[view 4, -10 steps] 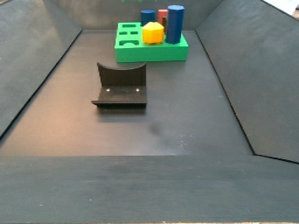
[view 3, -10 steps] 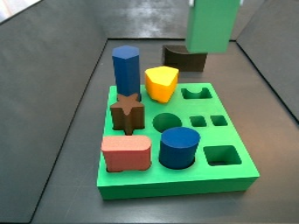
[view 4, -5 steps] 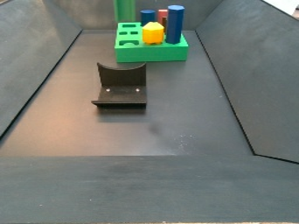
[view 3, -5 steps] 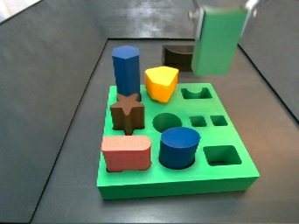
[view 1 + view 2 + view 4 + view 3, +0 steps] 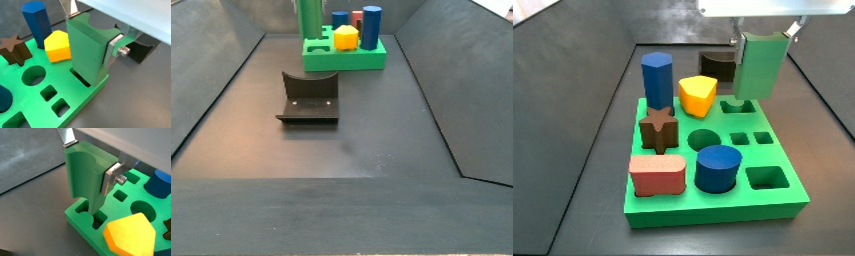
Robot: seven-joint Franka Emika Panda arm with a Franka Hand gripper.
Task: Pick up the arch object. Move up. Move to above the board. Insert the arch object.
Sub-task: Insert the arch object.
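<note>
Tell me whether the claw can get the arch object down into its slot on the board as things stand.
Probably yes. The claw holds the arch object upright, its lower end at the open slot at the board's corner; the yellow block stands beside, apart.

Since a second ago your gripper (image 5: 766,27) has come down over the far right corner of the large flat bright-green board (image 5: 714,208). The tall green arch block (image 5: 759,66) clamped in its silver fingers (image 5: 113,46) was high above the slab; now its lower end sits just over the arch-shaped hole (image 5: 83,80) by the board's corner, in both wrist views. In a side view the block (image 5: 307,18) has come down close to the board (image 5: 345,57).
</note>
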